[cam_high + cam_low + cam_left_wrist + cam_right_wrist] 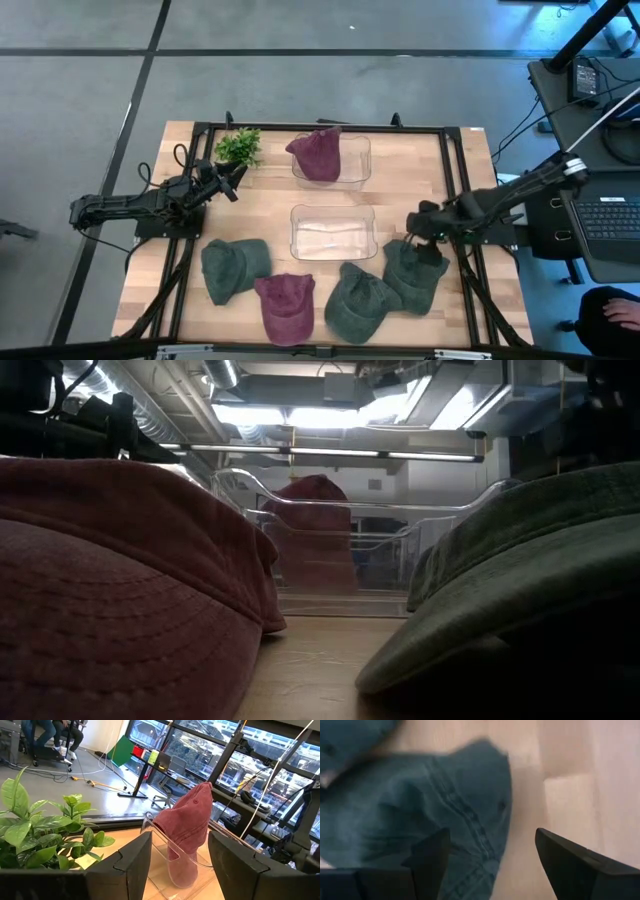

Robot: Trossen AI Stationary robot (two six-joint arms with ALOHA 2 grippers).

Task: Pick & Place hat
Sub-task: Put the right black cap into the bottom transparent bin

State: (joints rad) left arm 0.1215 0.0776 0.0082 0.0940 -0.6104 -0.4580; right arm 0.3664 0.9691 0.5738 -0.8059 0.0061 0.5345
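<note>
Four hats lie flat on the table's near half: a green one (232,268), a maroon one (284,305), a second green one (360,300) and a third green hat (415,272) at the right. Another maroon hat (318,155) sits in the far clear bin (360,160), draped over its wall (187,827). My right gripper (418,240) is open and points down over the right green hat (420,805); one finger stands over its crown, the other over bare wood. My left gripper (232,178) waits open at the table's left side, next to the plant. My right gripper comes at the right green hat from above. One finger (432,852) overlaps the crown near a seam (465,815); I cannot tell whether it touches. The other finger (570,860) is over the wood beside the hat's edge.
An empty clear bin (332,232) stands mid-table between the far bin and the hats. A small green plant (238,147) stands at the far left corner, close to my left gripper (180,865). In the low view, the maroon hat (120,580) and a green hat (520,580) fill the foreground.
</note>
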